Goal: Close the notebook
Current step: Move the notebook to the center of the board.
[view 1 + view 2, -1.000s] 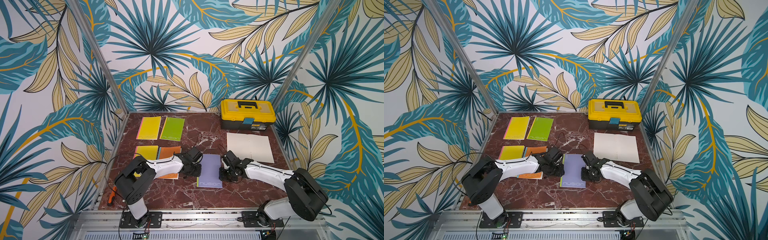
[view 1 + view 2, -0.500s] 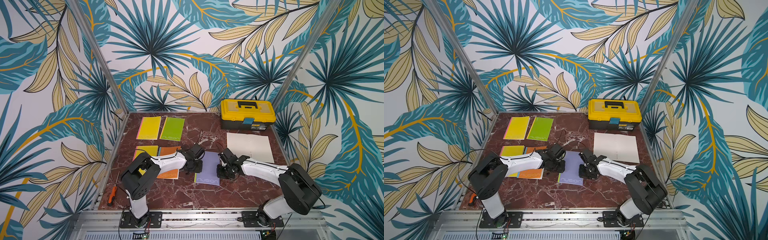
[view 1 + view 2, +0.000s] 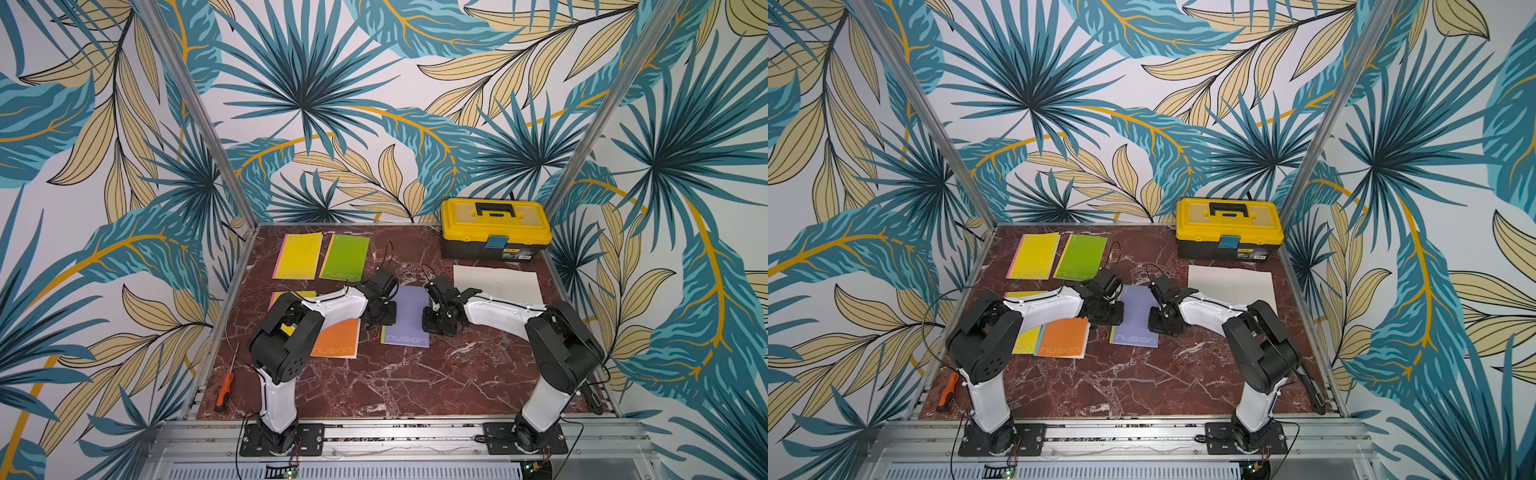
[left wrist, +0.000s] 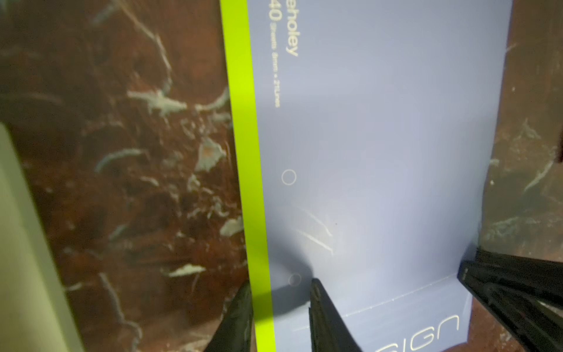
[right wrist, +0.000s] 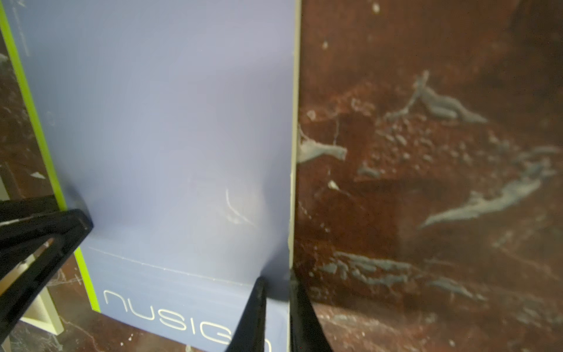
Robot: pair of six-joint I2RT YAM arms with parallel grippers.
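Left wrist view showed the left gripper [image 4: 281, 292] partly shut, its two black fingers a little apart and standing astride the green spine strip [image 4: 246, 152] of the lavender notebook [image 4: 380, 152]. One finger was on the side of the marble table [image 4: 122, 152], the other on the cover, and the notebook's spine edge was between them. In the right wrist view the right gripper [image 5: 277, 279] had its fingers almost together, astride the opposite, free edge of the same cover; whether the tips pinched that edge could not be told. The notebook was closed and lay flat, cover up, with the word NUSIGN readable near its front edge. In both top views it lay in the middle of the table, between the two grippers. An orange notebook [image 3: 336, 343] lay near it on the left arm's side. A yellow notebook [image 3: 297, 255] and a green notebook [image 3: 345, 257] lay farther back. A white sheet [image 3: 498, 284] and a yellow toolbox [image 3: 494, 228] were toward the back on the right arm's side.
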